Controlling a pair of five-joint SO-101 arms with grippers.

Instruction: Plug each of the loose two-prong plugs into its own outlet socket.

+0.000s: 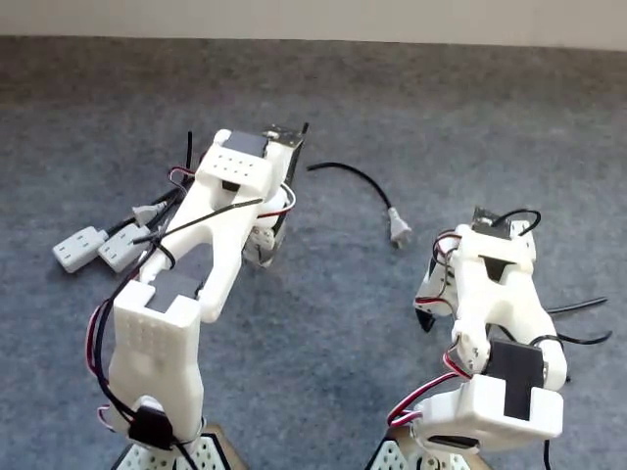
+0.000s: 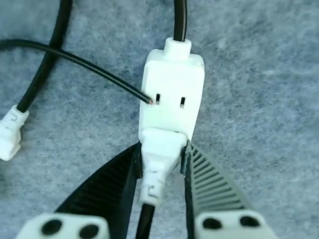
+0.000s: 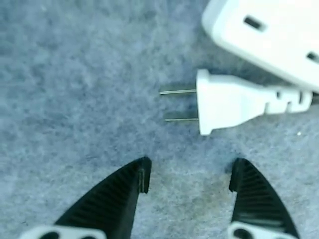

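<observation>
Held plug (image 2: 159, 157): white 2-prong, seated in the end face of socket block (image 2: 172, 94). Bodies touching, prongs hidden.
Socket block: white, flat on carpet (image 2: 269, 99). 2 slots on its upper face unfilled. Black cord (image 2: 179, 15) leaves the end opposite the plug.
L gripper (image 2: 162, 149): clamped on held plug, one finger each side of the plug body, gap only as wide as the plug.
Thin wire (image 2: 89, 69): black, runs over the carpet, tip touching socket block just beside one slot.
Loose plug (image 3: 234, 104): white, lying on carpet, both prongs (image 3: 177, 104) bare, just beside second socket (image 3: 269, 30). Can't tell if they touch.
R gripper (image 3: 190, 172): spread wide, nothing in it. Near loose plug, apart from it.
Arms, high view: L arm (image 1: 211, 225) left-centre of frame, R arm (image 1: 495, 304) lower right.
Socket pair (image 1: 78, 250): white, side by side at left of frame, mid-height, next to L arm.
Stray plug (image 1: 399, 230): centre-right of frame, btw the arms, on curved cord (image 1: 353, 176). Well apart from socket pair.
</observation>
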